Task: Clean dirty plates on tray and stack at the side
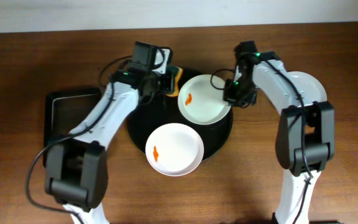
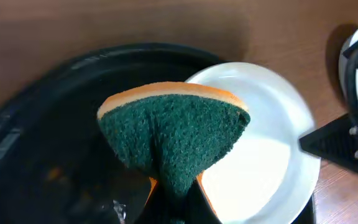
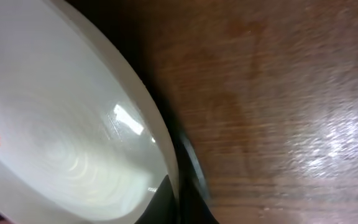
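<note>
Sponge (image 2: 173,137) is squeezed tight in the left gripper (image 2: 174,202), above the tray (image 1: 143,127). Right gripper (image 1: 234,93) pinches the rim of the far plate (image 1: 205,102). A hard push from the sponge could make the plate slip out.

No text, label, brand, number or sign can be read in any of the three views
</note>
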Tool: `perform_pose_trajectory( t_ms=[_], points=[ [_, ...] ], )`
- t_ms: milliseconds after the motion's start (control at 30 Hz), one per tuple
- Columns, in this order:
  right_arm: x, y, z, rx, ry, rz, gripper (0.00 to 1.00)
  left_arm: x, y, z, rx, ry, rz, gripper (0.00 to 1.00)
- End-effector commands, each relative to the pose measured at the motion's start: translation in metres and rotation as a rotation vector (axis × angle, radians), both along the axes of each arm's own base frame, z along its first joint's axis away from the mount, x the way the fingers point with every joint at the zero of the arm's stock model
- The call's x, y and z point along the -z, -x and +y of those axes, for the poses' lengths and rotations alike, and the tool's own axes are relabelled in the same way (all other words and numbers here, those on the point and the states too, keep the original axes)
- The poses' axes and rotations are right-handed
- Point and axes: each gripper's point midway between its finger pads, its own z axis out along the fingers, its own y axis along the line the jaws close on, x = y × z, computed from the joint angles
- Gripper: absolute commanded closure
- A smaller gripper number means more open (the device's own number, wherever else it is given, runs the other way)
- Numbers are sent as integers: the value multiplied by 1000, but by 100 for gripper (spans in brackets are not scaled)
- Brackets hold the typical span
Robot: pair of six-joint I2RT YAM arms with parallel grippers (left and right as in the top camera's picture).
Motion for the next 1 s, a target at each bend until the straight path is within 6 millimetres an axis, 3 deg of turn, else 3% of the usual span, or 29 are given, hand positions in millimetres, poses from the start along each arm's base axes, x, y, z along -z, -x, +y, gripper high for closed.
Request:
perform_pose_trajectory(
  t_ms=[0, 100, 233, 400, 533, 767, 967],
  points=[
    [1, -1, 6, 37, 68, -13, 96, 34, 12, -39, 22, 74, 117, 100],
    [1, -1, 6, 36, 68, -14, 96, 56, 19, -59, 19, 107, 178, 100],
    [1, -3, 6, 32, 67, -19, 96, 68, 23, -82, 81, 172, 199, 100],
    [1, -4, 7, 11, 66, -27, 96, 92, 20, -80, 57, 154, 220, 100],
    [1, -3, 7, -19, 68, -30, 96, 118, 13, -58, -27, 38, 219, 100],
    [1, 0, 11, -37, 70, -24, 96, 129, -7, -4, -154, -134, 168, 100],
    [1, 1, 16, -53, 74, -25, 96, 131, -16, 22, -141, -258, 108, 100]
  ],
)
